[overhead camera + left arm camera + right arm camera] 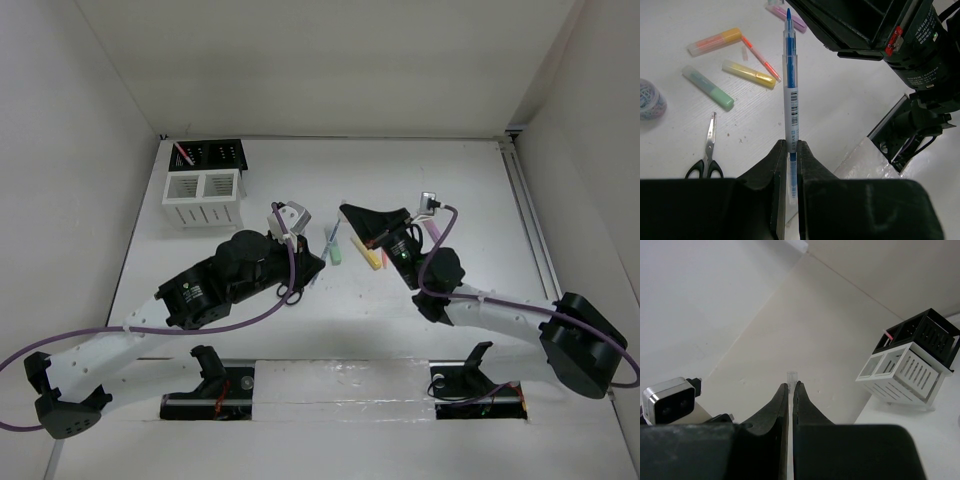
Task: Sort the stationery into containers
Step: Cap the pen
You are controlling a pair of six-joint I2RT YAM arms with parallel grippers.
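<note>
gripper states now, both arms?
Left gripper: closed on the blue pen.
Right gripper: closed on a thin clear item, type unclear.

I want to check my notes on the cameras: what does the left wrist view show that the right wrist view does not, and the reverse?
Only left wrist: a blue pen in the left fingers, plus scissors, a tub and loose markers on the table. Only right wrist: the white organizer beside the black holder, a red pen in the holder, and a thin clear item between the right fingers. Both: the white table, and fingers shut on something thin.
</note>
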